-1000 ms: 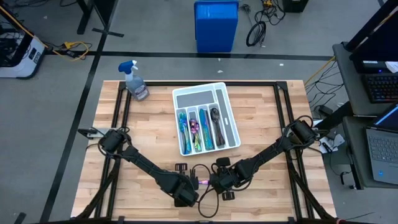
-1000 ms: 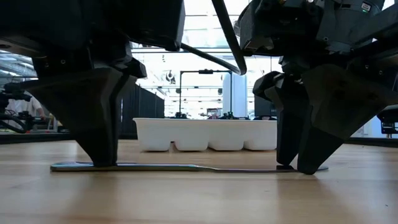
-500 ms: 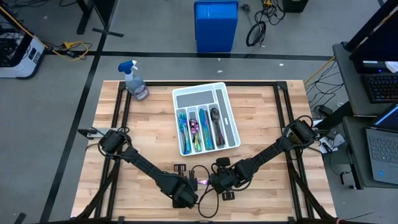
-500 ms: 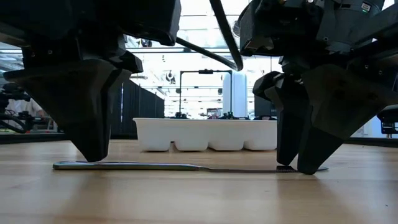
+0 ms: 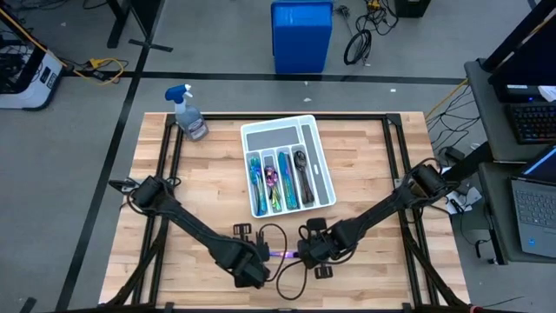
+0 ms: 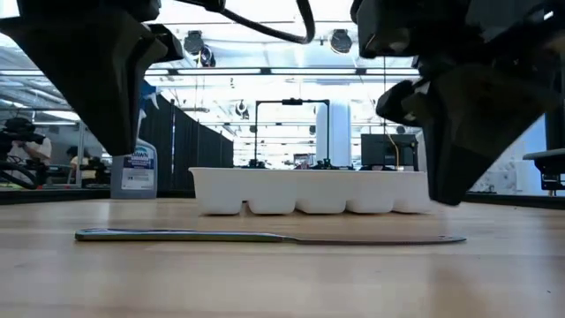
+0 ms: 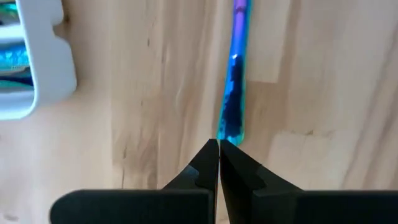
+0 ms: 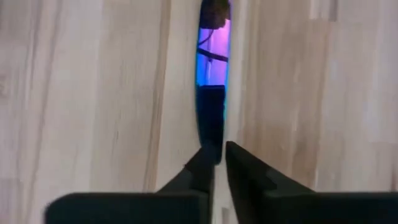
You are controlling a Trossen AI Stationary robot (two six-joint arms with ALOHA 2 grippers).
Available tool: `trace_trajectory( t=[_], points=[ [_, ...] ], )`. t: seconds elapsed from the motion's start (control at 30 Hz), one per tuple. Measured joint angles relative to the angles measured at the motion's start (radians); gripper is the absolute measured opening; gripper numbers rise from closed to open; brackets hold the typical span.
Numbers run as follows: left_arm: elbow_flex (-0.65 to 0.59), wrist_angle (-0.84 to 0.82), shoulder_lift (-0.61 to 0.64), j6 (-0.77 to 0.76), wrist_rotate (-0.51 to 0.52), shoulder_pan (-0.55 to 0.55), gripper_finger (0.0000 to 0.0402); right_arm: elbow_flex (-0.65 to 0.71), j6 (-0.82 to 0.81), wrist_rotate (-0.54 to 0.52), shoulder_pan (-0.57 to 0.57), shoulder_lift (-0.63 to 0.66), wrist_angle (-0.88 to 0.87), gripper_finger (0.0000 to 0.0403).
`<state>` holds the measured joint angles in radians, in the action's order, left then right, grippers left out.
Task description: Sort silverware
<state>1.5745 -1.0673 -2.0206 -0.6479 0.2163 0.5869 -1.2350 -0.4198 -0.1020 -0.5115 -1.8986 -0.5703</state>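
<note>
An iridescent blue-purple knife [image 6: 265, 237] lies flat on the wooden table near its front edge; it also shows in the high view [image 5: 282, 255]. My left gripper [image 6: 115, 132] is shut and hangs above the knife's left end [image 7: 233, 93]. My right gripper [image 6: 450, 199] hangs clear above the knife's right end [image 8: 211, 93], its fingers drawn together to a thin slit. Neither gripper touches the knife. Blue, purple and dark silverware [image 5: 276, 178] lies in the compartments of the white tray [image 5: 278, 122].
The white tray [image 6: 291, 190] stands mid-table behind the knife. A spray bottle [image 5: 189, 113] stands at the far left corner. Bare wood lies on both sides of the tray. A blue bin [image 5: 301, 35] sits on the floor beyond the far edge.
Both grippers have risen off the knife, the left one first and then the right. The right gripper's fingers, which stood apart on the knife's right end, have come together. The knife has stayed flat on the table.
</note>
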Motion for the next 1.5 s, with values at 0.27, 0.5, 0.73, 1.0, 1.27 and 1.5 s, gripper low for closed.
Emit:
trace_trajectory(
  t=[0.27,0.5,0.73,1.0,1.27,1.5],
  points=[
    [-0.027,0.049,0.000,0.008,0.030,0.004,0.0001,0.000,-0.024,0.000,-0.009,0.004,0.019,0.0001],
    [-0.045,0.102,0.001,0.006,0.102,0.027,0.0005,0.001,-0.024,-0.002,-0.007,-0.041,0.022,0.0000],
    [-0.045,0.121,0.001,-0.011,0.280,0.066,0.0074,-0.002,-0.025,-0.006,-0.008,-0.063,0.026,0.0000],
    [-0.136,0.235,0.001,-0.196,0.495,0.132,0.0161,-0.002,-0.030,-0.007,-0.018,-0.065,0.025,0.0000],
    [-0.294,0.362,0.001,-0.495,0.654,0.203,0.0173,-0.002,-0.010,-0.003,-0.018,-0.066,0.024,0.0000],
    [-0.365,0.453,0.001,-0.547,0.677,0.228,0.0173,-0.001,0.015,-0.001,-0.019,-0.067,0.023,0.0000]
  ],
)
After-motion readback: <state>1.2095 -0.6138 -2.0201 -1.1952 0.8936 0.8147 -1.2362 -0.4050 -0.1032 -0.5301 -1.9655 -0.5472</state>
